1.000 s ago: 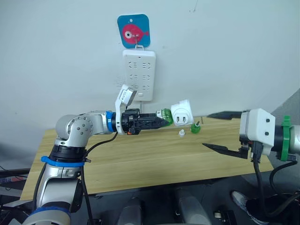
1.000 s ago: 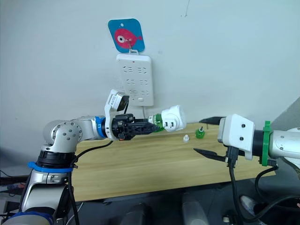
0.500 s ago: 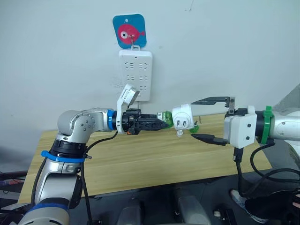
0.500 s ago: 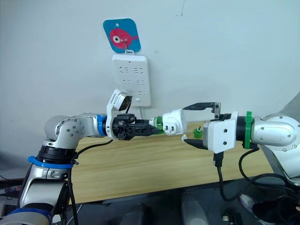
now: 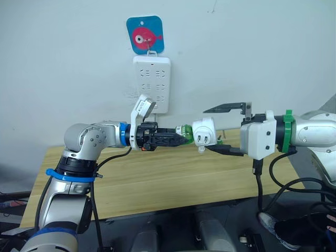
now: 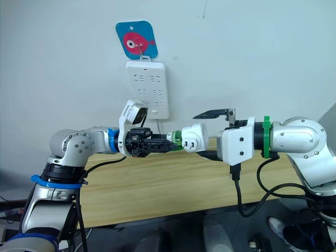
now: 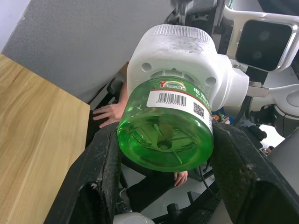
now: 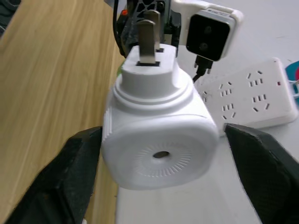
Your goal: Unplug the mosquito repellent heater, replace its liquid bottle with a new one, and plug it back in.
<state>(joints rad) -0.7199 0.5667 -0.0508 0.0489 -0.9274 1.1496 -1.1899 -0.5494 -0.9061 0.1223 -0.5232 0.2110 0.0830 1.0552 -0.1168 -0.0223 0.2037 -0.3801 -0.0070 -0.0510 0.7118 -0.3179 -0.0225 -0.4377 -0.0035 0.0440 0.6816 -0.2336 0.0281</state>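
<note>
The mosquito repellent heater (image 5: 203,131), a small white rounded unit with plug prongs (image 8: 148,41), hangs in the air above the table with its green liquid bottle (image 5: 184,129) still fitted. My left gripper (image 5: 179,135) is shut on the bottle (image 7: 166,130), one black finger (image 7: 100,177) on each side of it. My right gripper (image 5: 206,129) is open. One of its fingers is above the heater (image 8: 156,126) and one is below, and both fingers (image 8: 79,168) stand apart from the heater's body.
A white power strip (image 5: 151,84) hangs on the wall under a blue fish hook (image 5: 145,34), just above my left arm. The wooden table (image 5: 157,178) lies below. A small white cap (image 5: 201,149) rests on it under the heater.
My right gripper has moved left, from beside the table's right end until its open fingers straddle the heater. My left gripper holds the bottle and heater in nearly the same place.
</note>
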